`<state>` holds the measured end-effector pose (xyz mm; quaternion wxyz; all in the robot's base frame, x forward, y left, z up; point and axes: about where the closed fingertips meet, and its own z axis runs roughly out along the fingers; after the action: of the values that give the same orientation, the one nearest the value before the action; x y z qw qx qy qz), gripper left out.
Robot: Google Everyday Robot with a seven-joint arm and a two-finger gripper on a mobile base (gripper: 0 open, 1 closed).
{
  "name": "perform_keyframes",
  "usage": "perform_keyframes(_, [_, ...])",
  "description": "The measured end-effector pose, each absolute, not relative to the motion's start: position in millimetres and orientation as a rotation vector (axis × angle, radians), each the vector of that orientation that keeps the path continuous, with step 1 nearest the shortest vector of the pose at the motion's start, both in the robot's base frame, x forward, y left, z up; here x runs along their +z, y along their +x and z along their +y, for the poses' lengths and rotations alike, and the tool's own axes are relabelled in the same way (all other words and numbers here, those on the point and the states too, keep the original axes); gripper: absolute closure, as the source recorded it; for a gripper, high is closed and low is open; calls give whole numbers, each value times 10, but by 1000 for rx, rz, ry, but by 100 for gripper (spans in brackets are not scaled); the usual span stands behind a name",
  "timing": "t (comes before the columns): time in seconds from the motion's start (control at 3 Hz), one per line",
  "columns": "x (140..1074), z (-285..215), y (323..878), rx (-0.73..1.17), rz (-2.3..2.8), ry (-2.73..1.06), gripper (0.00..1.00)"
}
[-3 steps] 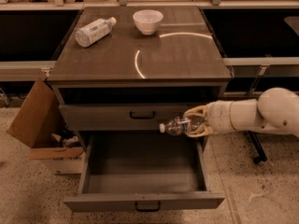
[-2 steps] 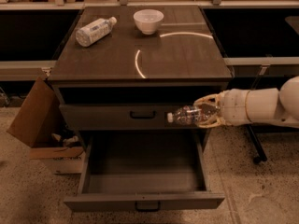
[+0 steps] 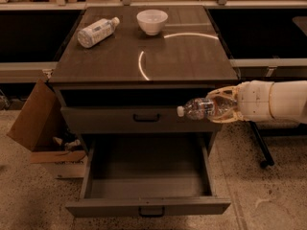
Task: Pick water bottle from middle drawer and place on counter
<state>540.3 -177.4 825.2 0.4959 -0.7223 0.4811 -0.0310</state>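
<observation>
Left, a larger bottle [image 3: 98,31] and a bowl [image 3: 152,21] rest on the worktop [image 3: 192,56]. Below centre, the drawer [image 3: 148,207] stands open. Right, the water bottle [image 3: 200,109], held sideways, has risen from drawer level to just under the worktop edge, with the end effector [image 3: 218,107] closed around it. Lifting over and setting down remain.

Tabletop [image 3: 192,56] carries 2 things, both toward the far edge: white bowl [image 3: 152,21] upright near the middle, and a pale bottle [image 3: 97,31] on its side by the far left corner. My hand [image 3: 216,108], clamped on the water bottle [image 3: 197,109], is below the front right edge.
</observation>
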Motion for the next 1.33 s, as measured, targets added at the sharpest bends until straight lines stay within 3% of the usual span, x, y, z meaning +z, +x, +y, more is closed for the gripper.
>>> perform_keyframes(0.33, [8374,-1752,5503,-55,1174,-1711,100])
perform_keyframes(1.33, [9129,-1594,6471,48,1311,-1651,100])
